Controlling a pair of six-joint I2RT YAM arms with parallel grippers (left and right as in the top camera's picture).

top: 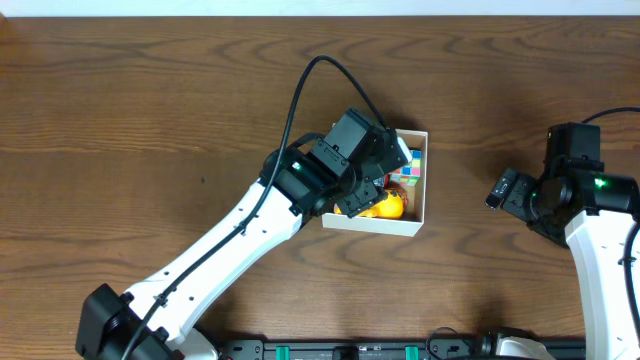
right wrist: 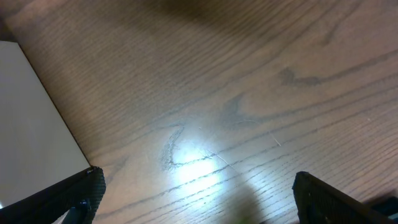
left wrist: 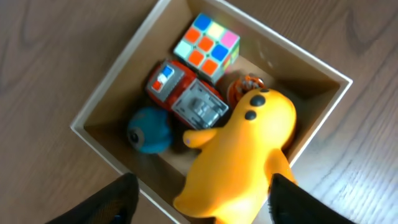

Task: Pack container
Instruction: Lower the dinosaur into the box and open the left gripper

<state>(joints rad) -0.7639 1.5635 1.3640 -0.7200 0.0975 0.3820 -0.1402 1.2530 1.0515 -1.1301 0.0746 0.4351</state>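
Observation:
The container (top: 422,190) is a shallow white box with a tan bottom, at the table's middle right; it also shows in the left wrist view (left wrist: 122,71). It holds a colour cube (left wrist: 207,47), a red and grey toy car (left wrist: 186,96), a blue ball (left wrist: 149,129), a small orange toy (left wrist: 244,87) and a large yellow duck-like toy (left wrist: 242,155) leaning over the near wall. My left gripper (left wrist: 202,202) is open above the box, one finger on each side of the yellow toy. My right gripper (right wrist: 196,193) is open and empty above bare table, right of the box.
The table is dark wood. The container's white outer wall (right wrist: 31,124) shows at the left of the right wrist view. The left arm (top: 250,220) crosses the table from the front left and covers the box's left part.

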